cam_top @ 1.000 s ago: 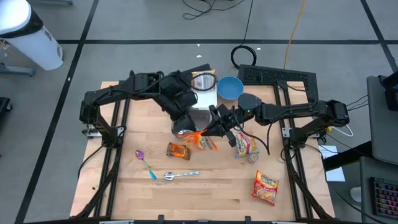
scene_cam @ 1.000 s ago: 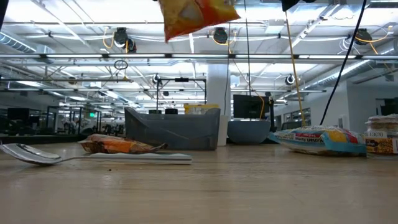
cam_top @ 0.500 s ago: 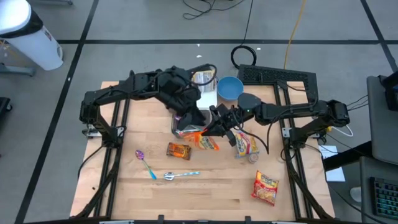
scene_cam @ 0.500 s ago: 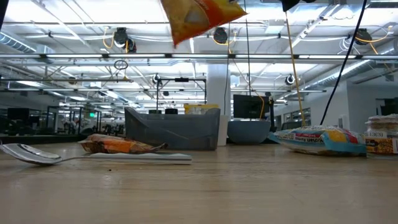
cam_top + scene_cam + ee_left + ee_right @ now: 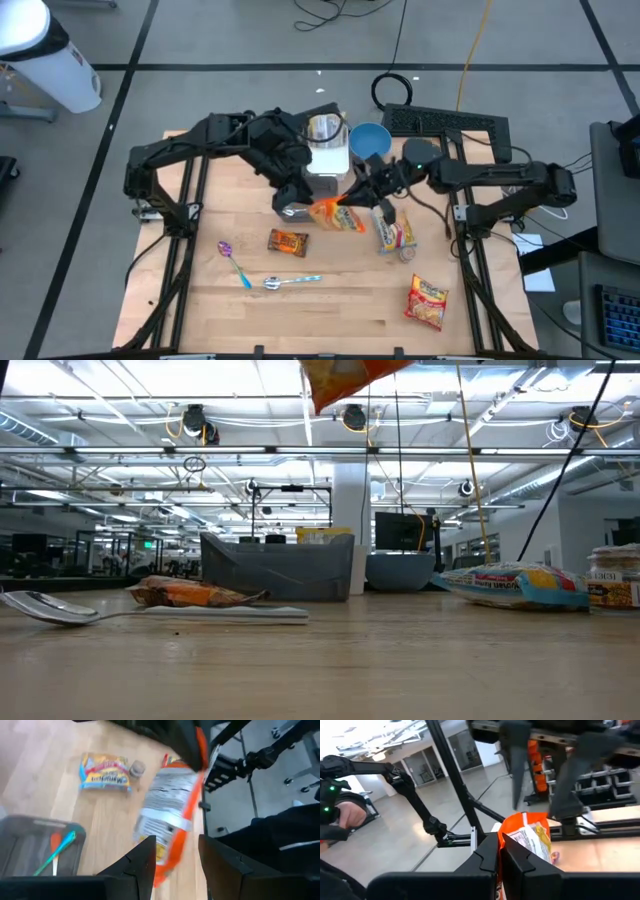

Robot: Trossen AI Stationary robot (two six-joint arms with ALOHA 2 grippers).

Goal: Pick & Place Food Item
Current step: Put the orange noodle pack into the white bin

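One orange crinkly snack bag (image 5: 336,214) hangs clear of the wooden table (image 5: 200,300), pinched in the closed right gripper (image 5: 352,199) just beside the grey plastic bin (image 5: 322,179). Picking looks done; placing remains, and the destination is not evident. Left gripper (image 5: 292,206) hovers next to it, fingers parted, holding nothing. Low view cuts off most of the bag.

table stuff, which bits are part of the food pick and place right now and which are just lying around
In the job:
orange bag, held in the right gripper
left gripper, open beside it
grey bin

Lying about:
spoons
noodle packs
blue bowl
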